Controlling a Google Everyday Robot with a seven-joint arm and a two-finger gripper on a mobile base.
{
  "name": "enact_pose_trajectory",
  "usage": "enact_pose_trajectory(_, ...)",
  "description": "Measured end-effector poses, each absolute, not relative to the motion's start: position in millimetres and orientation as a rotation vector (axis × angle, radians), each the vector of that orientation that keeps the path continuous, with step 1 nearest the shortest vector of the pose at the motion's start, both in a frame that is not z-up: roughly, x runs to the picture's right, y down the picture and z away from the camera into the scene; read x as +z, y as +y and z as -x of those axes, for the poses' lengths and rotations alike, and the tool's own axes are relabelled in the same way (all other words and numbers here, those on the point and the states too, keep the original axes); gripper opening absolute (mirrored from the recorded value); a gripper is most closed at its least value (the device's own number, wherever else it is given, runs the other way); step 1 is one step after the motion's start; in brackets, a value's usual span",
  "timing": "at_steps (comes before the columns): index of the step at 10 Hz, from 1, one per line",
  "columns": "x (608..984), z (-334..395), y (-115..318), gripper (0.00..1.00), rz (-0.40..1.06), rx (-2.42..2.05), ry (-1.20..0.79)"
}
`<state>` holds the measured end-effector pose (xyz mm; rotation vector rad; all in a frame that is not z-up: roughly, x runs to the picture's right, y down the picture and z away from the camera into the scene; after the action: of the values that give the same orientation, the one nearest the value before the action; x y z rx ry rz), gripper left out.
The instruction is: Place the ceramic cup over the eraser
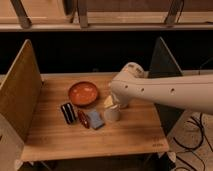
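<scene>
The small off-white ceramic cup (112, 114) stands upright on the wooden table (100, 142), right of centre. The eraser (67, 112), a black block with thin white stripes, lies to the cup's left, about two cup widths away. My white arm reaches in from the right, and its thick end covers most of the gripper (113, 103). The gripper hangs directly over the cup, well above its rim, and stands open. It does not touch the cup.
A wide orange bowl (83, 93) sits behind the eraser. A dark-red object (83, 119) and a light-blue block (95, 119) lie between eraser and cup. A wooden panel (20, 95) walls the left side, a grey panel (162, 62) the right. Cables lie on the floor at right.
</scene>
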<state>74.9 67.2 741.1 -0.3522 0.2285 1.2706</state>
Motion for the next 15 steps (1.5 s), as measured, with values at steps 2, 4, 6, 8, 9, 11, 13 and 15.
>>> enact_pose_trajectory(2,765.4,-66.7,63.3,0.8,0.384,1.276,0.234)
enact_pose_trajectory(4,785.7,-59.5,66.4,0.8,0.424,1.277,0.249)
enact_pose_trajectory(6,796.6,-55.6,71.5,0.8,0.452,1.277,0.26)
enact_pose_trajectory(8,807.4,-55.5,86.5,0.8,0.491,1.281,0.291)
enact_pose_trajectory(9,810.0,-56.6,91.7,0.8,0.5,1.282,0.303)
enact_pose_trajectory(11,815.7,-56.7,101.6,0.79,0.52,1.277,0.324)
enact_pose_trajectory(13,821.6,-51.8,104.7,0.65,0.532,1.261,0.32)
enact_pose_trajectory(15,826.3,-46.9,102.8,0.45,0.543,1.257,0.287)
